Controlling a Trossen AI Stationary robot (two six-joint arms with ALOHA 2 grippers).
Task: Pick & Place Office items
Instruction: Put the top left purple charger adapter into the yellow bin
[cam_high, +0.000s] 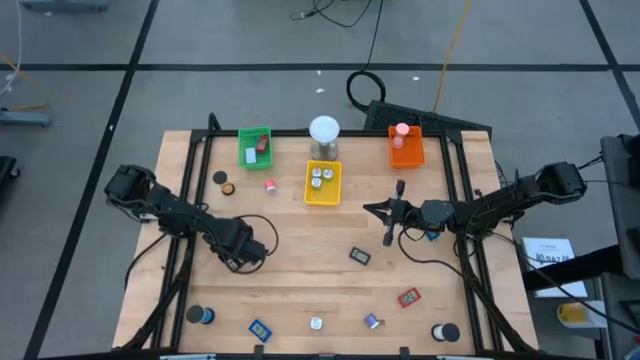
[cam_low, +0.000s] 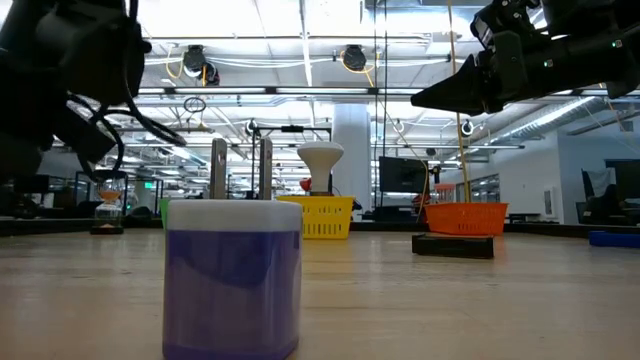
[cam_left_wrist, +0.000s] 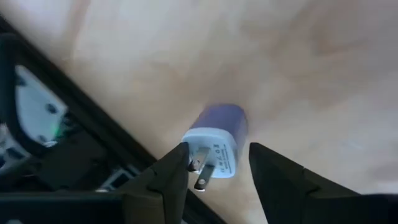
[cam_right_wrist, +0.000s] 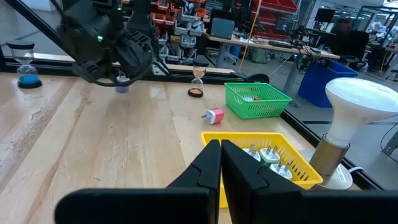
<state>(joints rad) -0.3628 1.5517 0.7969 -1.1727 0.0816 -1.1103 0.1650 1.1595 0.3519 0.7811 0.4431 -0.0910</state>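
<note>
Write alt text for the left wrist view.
A small purple and white plug adapter with two metal prongs sits between the left gripper's open dark fingers, above the light wooden table. Black frame parts run along one side.

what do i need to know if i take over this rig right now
Left gripper: open, fingers either side of a purple charger lying on the table, not closed on it yet.
Right gripper: shut, empty, raised near the yellow tray.
Done: some items are in the green tray, the yellow tray and the orange tray.
Left: several loose pieces, including a red piece and a black-capped hourglass.
</note>
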